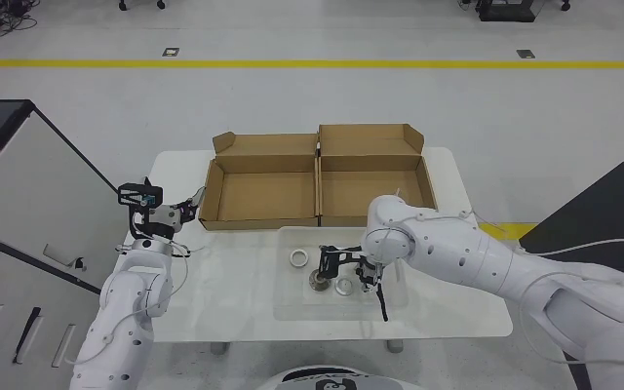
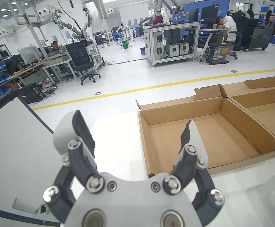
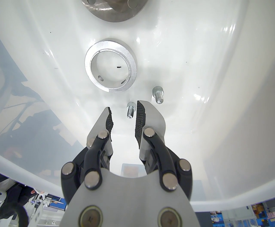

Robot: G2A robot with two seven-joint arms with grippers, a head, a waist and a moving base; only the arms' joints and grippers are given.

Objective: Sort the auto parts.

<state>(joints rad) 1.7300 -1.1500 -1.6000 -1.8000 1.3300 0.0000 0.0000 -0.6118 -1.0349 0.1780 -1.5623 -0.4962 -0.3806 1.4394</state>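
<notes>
Evidently a pick is under way: inside the white tray (image 3: 214, 64) the right hand (image 3: 124, 106), jaws parted, brackets a small bolt (image 3: 130, 110) lying on the tray's floor, so next it should close squarely on it, while the left hand (image 2: 133, 120) hangs open outside the tray.

— What lies in the white tray (image 3: 214, 107)?
— A silver ring (image 3: 110, 66), flat, two small holes in its inner wall; beyond it a grey flanged disc (image 3: 113, 8)
— Bolts?
— Two, short: one bolt (image 3: 130, 110) and the other bolt (image 3: 158, 94), on their sides, near the ring, apart
</notes>
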